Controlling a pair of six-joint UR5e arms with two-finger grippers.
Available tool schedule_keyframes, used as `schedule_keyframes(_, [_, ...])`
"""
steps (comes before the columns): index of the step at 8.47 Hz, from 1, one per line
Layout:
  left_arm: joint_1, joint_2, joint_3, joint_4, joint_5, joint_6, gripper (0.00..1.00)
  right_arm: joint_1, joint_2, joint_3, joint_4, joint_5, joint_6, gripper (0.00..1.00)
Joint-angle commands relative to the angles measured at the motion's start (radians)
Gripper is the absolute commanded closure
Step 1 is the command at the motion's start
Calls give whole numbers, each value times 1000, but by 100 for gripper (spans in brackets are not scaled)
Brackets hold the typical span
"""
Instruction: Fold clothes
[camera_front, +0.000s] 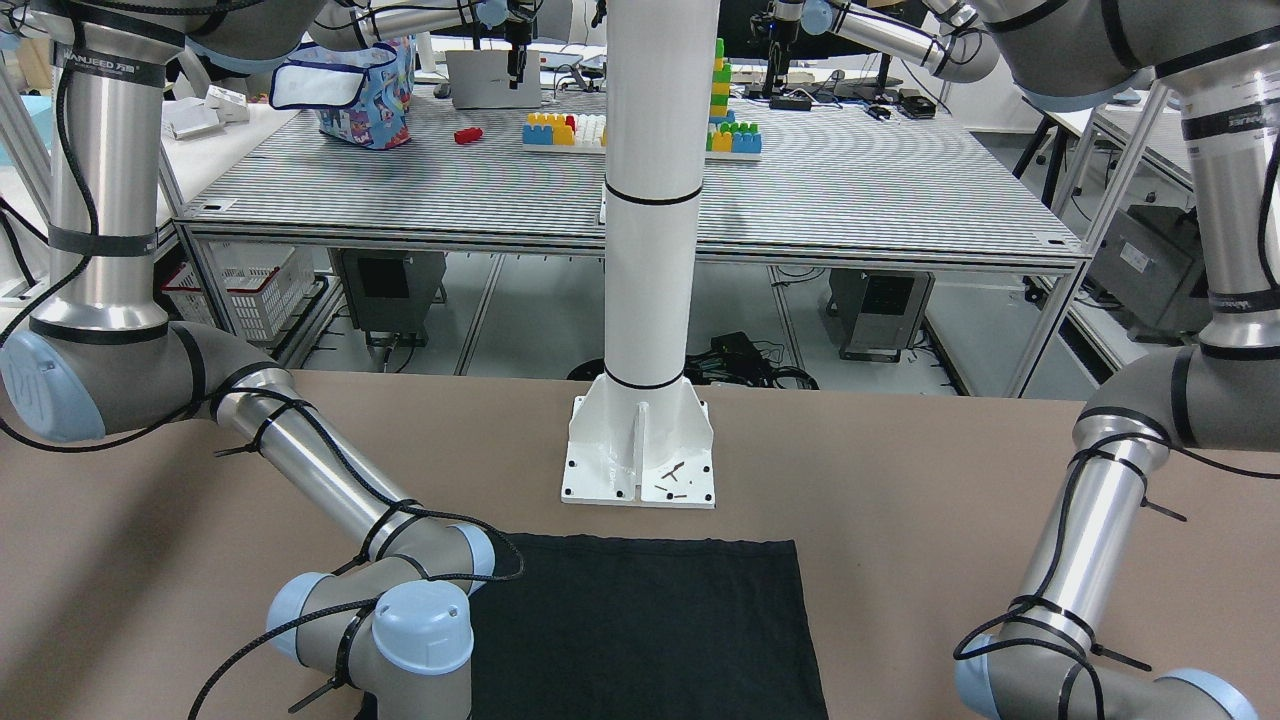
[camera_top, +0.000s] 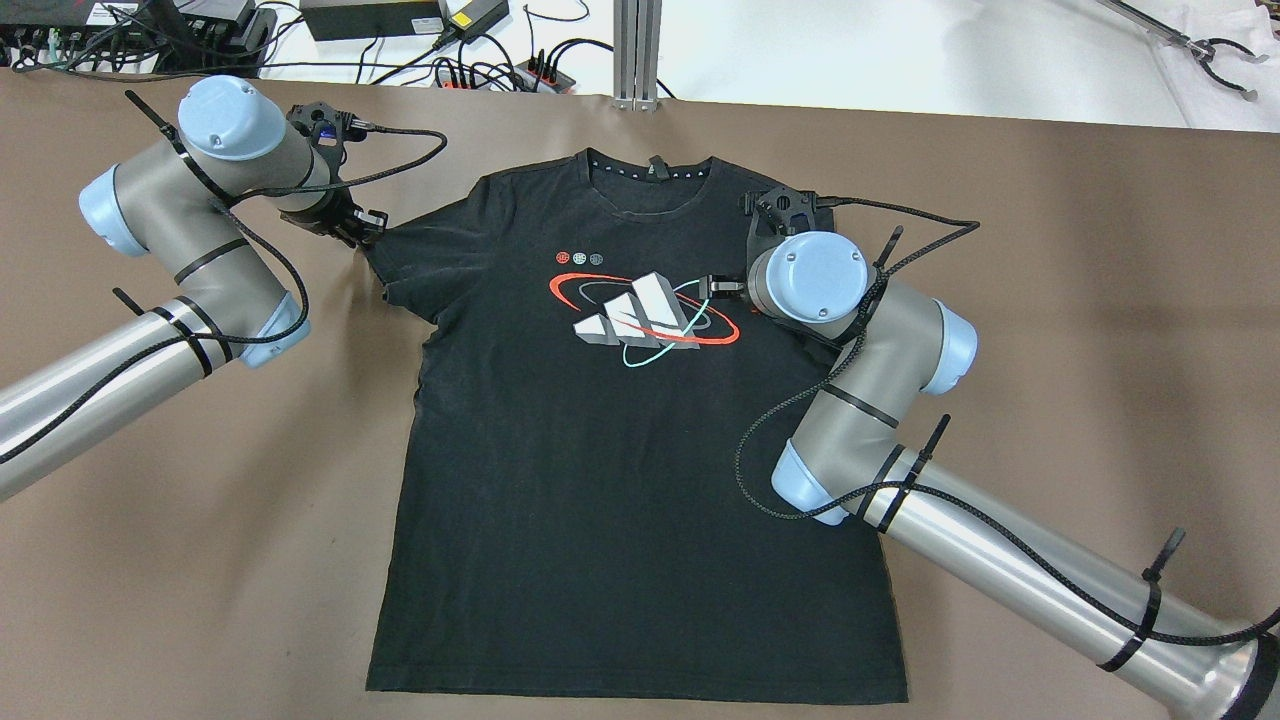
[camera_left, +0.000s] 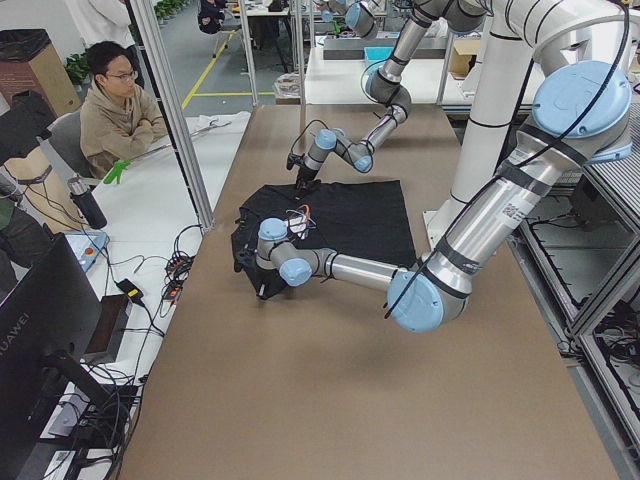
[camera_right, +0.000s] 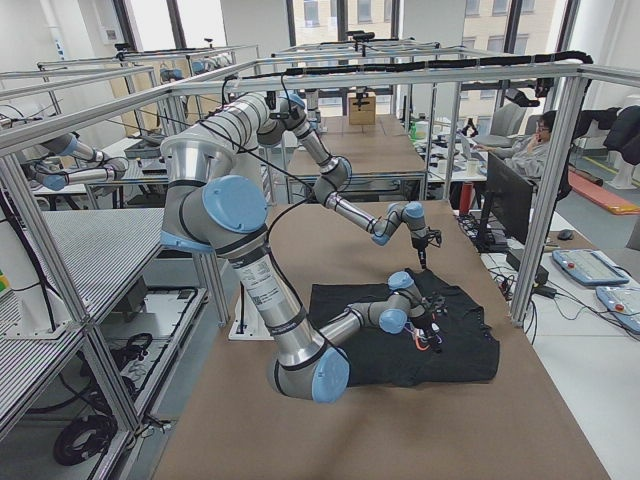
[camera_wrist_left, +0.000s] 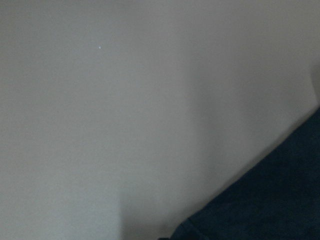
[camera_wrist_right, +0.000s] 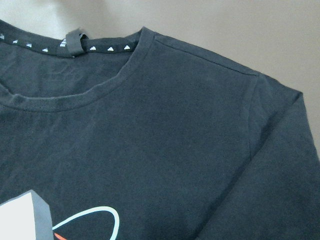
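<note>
Presently: black T-shirt (camera_top: 600, 450), flat; left claw (camera_top: 350, 222) at sleeve, right claw (camera_top: 778, 208) over shoulder, closure indiscernible; advise symmetrical pinches.

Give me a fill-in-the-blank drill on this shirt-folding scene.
The T-shirt on the brown table is ____ in colour.
Its printed logo faces ____.
The left gripper sits at the tip of one ____.
The arm reaching over the shirt is the robot's ____ one.
Missing words: black; up; sleeve; right.
</note>
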Motion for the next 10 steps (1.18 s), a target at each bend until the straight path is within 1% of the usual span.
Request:
schedule_keyframes(1, [-2,-4,22,-21,0,-1,61,-1,-2,2,9,-1,3,6])
schedule_keyframes(2, [0,-4,22,-21,0,-11,61,-1,-4,4,9,-1,3,6])
schedule_keyframes(3, [0,-4,22,-21,0,-11,66,-1,-4,4,9,-1,4,6])
schedule_keyframes(4, [1,-9,20,-21,-1,-27,94,-3,-4,4,9,-1,4,6])
schedule_keyframes(5, [0,-12,12,-21,-8,-35,100,-3,-5,7,9,-1,6,6])
schedule_keyframes(6, [-16,-15,-3,-16,-78,-38,100,-3,-8,7,9,-1,12,6])
schedule_keyframes(7, [-45,-17,-49,-4,-153,-43,100,-3,-8,7,9,0,12,6])
schedule_keyframes(8, [-48,-6,-98,13,-164,-50,100,-3,-10,7,16,-1,12,6])
schedule_keyframes(9, [-40,-14,-119,22,-160,-122,100,-3,-10,7,20,-1,12,6])
schedule_keyframes(10, [-34,-42,-133,22,-158,-199,100,-3,-10,5,20,0,10,6])
